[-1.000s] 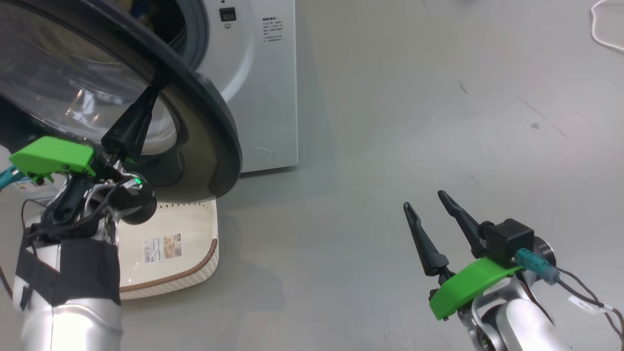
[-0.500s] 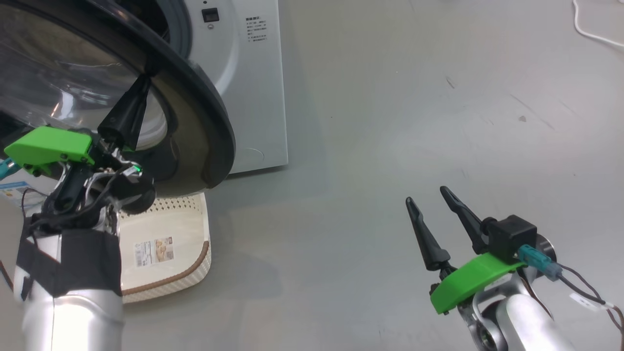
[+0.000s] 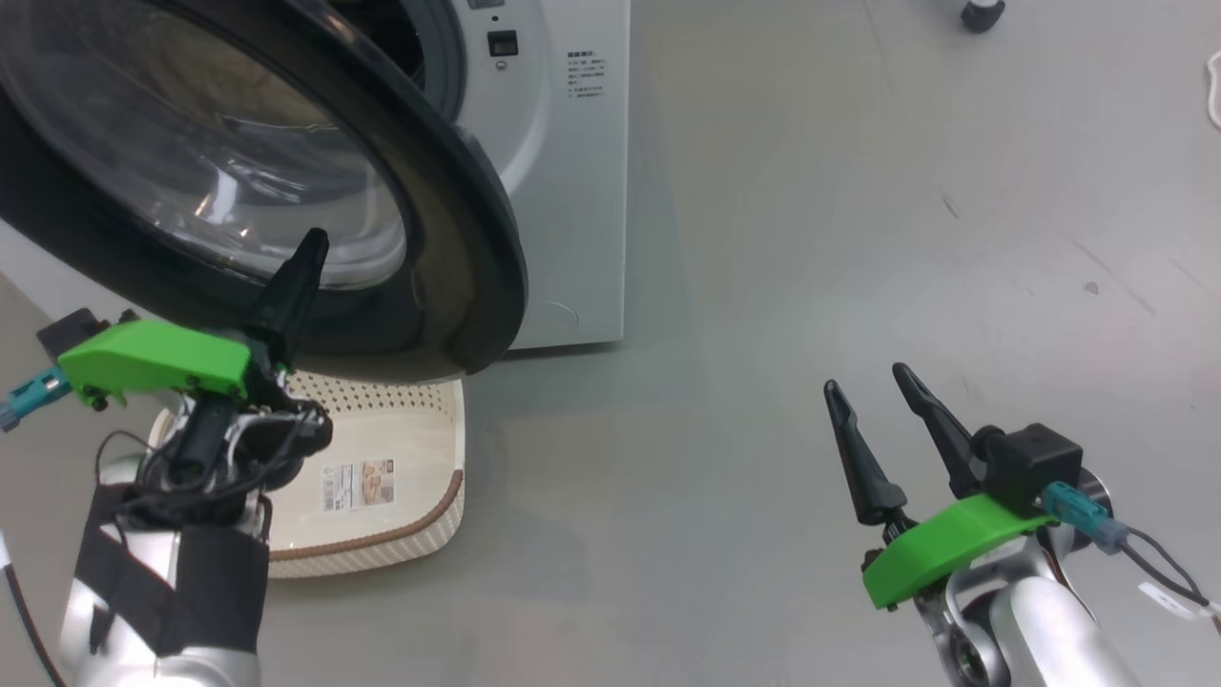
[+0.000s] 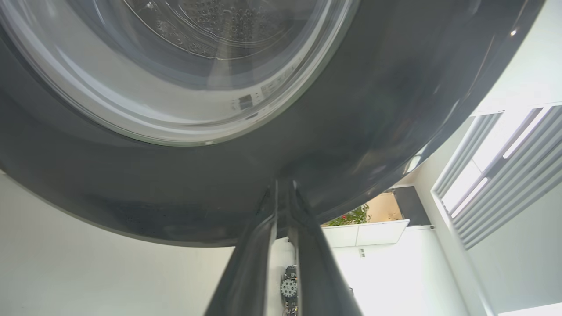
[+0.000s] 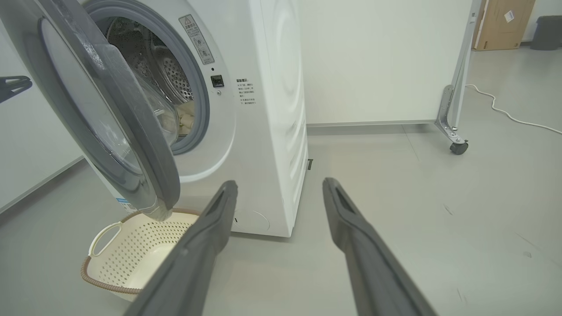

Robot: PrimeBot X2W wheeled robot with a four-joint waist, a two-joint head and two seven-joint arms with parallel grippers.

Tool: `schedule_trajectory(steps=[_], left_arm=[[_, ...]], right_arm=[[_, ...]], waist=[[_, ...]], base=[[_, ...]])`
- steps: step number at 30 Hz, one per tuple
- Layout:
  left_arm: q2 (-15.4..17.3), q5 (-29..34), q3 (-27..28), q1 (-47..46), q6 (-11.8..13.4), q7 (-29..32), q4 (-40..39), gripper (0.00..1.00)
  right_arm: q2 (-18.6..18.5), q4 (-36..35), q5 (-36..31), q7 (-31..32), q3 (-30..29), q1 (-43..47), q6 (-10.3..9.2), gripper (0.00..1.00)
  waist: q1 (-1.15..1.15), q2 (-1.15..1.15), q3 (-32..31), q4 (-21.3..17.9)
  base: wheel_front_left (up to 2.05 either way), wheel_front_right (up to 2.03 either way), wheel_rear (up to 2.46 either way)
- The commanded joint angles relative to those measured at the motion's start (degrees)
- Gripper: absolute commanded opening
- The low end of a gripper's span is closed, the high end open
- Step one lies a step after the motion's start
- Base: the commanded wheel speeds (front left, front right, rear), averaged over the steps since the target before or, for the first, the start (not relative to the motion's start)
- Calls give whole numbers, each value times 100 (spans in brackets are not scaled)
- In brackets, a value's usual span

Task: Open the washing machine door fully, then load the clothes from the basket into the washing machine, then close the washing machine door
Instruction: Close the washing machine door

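Left gripper (image 3: 313,244) closed at door (image 3: 456,224) rim; right gripper (image 3: 866,379) spread

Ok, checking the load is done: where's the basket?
Head view, lower left: the basket sits on the floor under the half-open door, right in front of the washing machine.

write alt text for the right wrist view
A white washing machine with its round door partly open, pale clothes visible in the drum. An empty cream basket sits on the floor under the door's lower edge; the right pincer, fingers open, reaches in from the bottom.
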Motion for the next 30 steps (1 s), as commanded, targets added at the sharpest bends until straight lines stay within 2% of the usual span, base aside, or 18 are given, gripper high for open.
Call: schedule_trajectory(steps=[1, 2, 3, 9, 11, 14, 17, 22, 30], left_arm=[[271, 255, 41, -34, -40, -192, -251, 30], [325, 454, -85, 39, -40, -323, -273, 67], [370, 632, -198, 110, -40, -468, -293, 98], [740, 1771, -1032, 507, -40, -1375, -451, 100], [909, 2328, -1270, 634, -41, -1789, -381, 100], [1040, 3114, -1533, 776, 90, -2380, -284, 100], [1093, 3625, -1718, 969, 303, -2759, -347, 100], [1369, 4533, -2012, 1366, 854, -3186, -627, 100], [1599, 5146, -2113, 2206, 1548, -3404, -1399, 100]], right_arm=[[29, -173, 7, -56, 75, -72, -1, 100], [30, -173, 1, -55, 61, -51, -1, 100], [30, -175, -6, -50, 49, -30, -1, 100], [33, -221, 6, 0, -41, 137, -1, 100], [33, -234, -1, 22, -83, 209, -1, 100], [34, -280, -27, 62, -154, 310, -1, 100], [34, -330, -42, 100, -210, 400, -1, 100], [33, -414, -96, 170, -295, 558, -1, 100], [31, -583, -187, 258, -418, 720, -1, 100]], waist=[[0, 0, -109, 118], [0, 0, -145, 158], [0, 0, -175, 192], [0, 0, -352, 370], [0, 0, -412, 413], [0, 0, -489, 461], [0, 0, -569, 491], [0, 0, -675, 523], [0, 0, -743, 555]], base=[[0, 0, 0], [0, 0, 0], [0, 0, 0], [0, 0, 0], [0, 0, 0], [0, 0, 0], [0, 0, 0], [0, 0, 0], [0, 0, 0]])
